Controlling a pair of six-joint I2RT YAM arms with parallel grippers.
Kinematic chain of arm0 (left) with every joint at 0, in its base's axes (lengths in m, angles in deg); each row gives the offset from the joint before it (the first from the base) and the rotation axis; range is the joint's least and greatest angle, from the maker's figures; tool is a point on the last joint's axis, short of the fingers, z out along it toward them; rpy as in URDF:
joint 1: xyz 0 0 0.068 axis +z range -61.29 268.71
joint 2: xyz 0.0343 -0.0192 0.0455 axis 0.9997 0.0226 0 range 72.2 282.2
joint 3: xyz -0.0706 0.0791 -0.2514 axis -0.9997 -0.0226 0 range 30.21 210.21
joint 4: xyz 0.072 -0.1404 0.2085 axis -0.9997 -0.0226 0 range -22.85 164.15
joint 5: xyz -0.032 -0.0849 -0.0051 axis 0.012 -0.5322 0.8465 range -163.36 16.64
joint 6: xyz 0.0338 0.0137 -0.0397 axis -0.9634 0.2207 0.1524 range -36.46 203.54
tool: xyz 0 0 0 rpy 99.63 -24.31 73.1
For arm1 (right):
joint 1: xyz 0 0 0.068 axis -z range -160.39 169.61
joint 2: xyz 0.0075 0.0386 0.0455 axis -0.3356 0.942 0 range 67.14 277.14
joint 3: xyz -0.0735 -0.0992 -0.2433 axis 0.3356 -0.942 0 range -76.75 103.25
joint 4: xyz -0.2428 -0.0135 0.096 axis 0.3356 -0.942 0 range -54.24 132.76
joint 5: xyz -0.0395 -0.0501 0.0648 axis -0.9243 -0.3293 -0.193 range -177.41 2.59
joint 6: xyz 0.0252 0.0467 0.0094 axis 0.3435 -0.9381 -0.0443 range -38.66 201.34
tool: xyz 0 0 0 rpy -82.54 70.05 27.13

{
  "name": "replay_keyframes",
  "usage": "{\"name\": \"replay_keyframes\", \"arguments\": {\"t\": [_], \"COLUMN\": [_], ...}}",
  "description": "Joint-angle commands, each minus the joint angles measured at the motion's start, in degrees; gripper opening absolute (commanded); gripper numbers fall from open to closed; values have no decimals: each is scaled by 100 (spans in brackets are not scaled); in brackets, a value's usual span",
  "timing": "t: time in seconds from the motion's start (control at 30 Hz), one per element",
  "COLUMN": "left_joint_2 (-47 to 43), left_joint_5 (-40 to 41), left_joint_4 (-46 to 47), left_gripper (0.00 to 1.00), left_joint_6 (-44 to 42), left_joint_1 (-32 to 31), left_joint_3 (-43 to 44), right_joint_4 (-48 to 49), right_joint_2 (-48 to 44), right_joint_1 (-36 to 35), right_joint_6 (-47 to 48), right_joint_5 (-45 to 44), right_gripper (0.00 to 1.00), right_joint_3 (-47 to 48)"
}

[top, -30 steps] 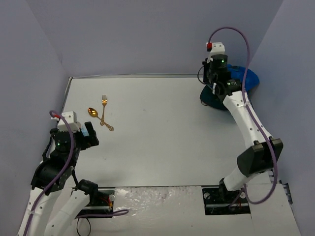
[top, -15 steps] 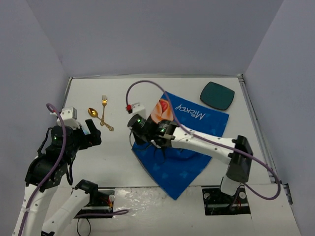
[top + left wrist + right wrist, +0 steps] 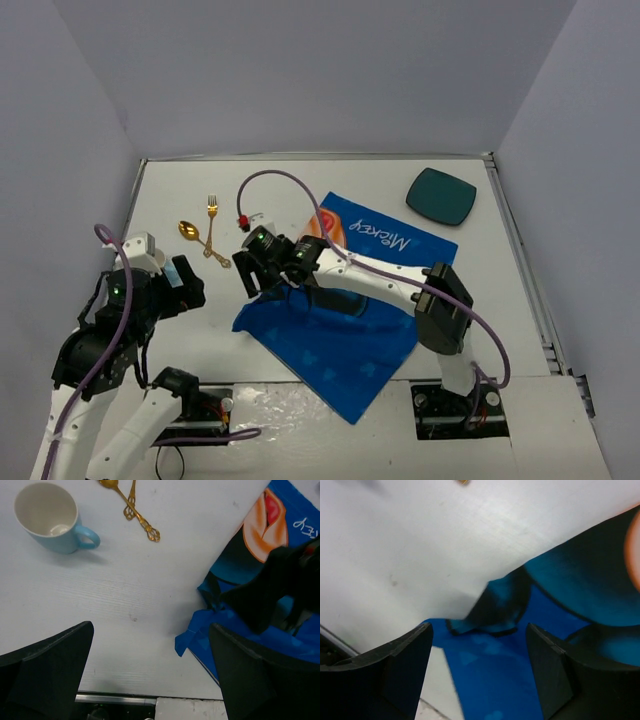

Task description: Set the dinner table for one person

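The dinner table [image 3: 300, 180] is the white top under everything. A blue cartoon-print mat [image 3: 340, 340] lies spread on its near middle. My right gripper [image 3: 256, 277] hangs open just above the mat's left corner. In the right wrist view its jaws [image 3: 477, 680] stand apart over that corner's curled fold [image 3: 492, 612], holding nothing. My left gripper [image 3: 187, 292] is open at the left, its jaws [image 3: 150, 680] over bare table [image 3: 100, 595], with the mat's corner [image 3: 200, 635] to its right. A gold fork [image 3: 212, 207] and spoon [image 3: 188, 228] lie crossed at the back left.
A teal plate [image 3: 442, 195] sits at the back right. A light-blue mug [image 3: 47, 515] stands upright left of the cutlery handles [image 3: 142, 522], partly under my left wrist [image 3: 150, 262] from above. The table's near metal edge [image 3: 115, 699] runs below the left jaws.
The right arm has swung from the back right corner to the middle, pulling the mat out flat and uncovering the plate. Its jaws have just opened, letting the mat go. The left arm barely moved.
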Motion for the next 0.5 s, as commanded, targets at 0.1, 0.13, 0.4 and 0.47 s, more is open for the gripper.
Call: {"name": "replay_keyframes", "arguments": {"t": [0.1, 0.13, 0.4, 0.47], "left_joint_2": [639, 733, 1356, 1425], "left_joint_5": [-985, -1148, -1673, -1733], "left_joint_4": [1067, 1203, 2097, 2252], "left_gripper": [97, 97, 97, 97], "left_joint_6": [623, 688, 603, 574], "left_joint_1": [11, 4, -43, -48], "left_joint_3": [-894, -981, -1438, -1568], "right_joint_4": [260, 302, 400, 400], "right_joint_2": [-568, -455, 1241, 1465], "right_joint_1": [2202, 2564, 3952, 4129], "right_joint_6": [1760, 1901, 3210, 3404], "right_joint_5": [373, 405, 1403, 1560], "right_gripper": [72, 72, 73, 74], "right_joint_3": [-15, 26, 1400, 1624]}}
